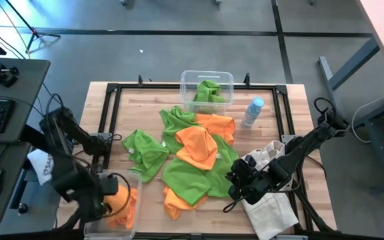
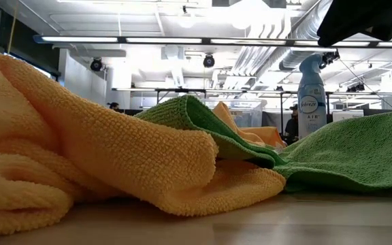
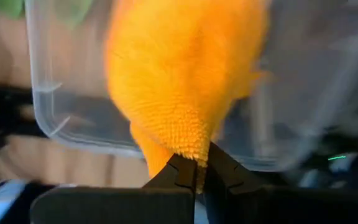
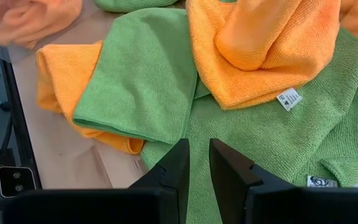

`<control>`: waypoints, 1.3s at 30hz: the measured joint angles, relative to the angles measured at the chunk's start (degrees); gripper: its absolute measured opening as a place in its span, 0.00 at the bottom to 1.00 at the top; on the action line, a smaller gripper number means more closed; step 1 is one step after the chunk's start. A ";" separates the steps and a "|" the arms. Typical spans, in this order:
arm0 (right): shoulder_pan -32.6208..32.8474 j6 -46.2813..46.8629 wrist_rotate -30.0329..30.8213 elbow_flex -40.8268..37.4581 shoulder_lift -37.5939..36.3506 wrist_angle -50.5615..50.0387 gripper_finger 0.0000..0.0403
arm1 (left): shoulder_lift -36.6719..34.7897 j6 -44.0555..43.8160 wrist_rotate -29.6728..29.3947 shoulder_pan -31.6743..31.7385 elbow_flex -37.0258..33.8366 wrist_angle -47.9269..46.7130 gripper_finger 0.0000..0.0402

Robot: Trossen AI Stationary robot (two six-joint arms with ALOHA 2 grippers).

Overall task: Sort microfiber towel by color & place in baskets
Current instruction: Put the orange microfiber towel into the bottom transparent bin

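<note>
Orange towel (image 3: 185,93) pinched in left end effector (image 3: 194,171) over near basket (image 3: 55,118)

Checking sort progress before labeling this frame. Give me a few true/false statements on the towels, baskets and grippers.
1. The left gripper is shut on an orange towel at the near-left basket. True.
2. The far basket holds an orange towel. False: it holds a green towel.
3. The right gripper holds a green towel. False: its fingers are empty, slightly apart, over the green towel at the pile's edge.
4. A spray bottle stands right of the far basket. True.
5. All towels are sorted. False: a mixed pile remains on the table.
</note>
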 joint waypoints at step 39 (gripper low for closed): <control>0.00 0.32 0.52 0.00 0.00 -0.42 0.14 | 5.48 0.93 -2.31 0.00 -30.26 39.25 0.13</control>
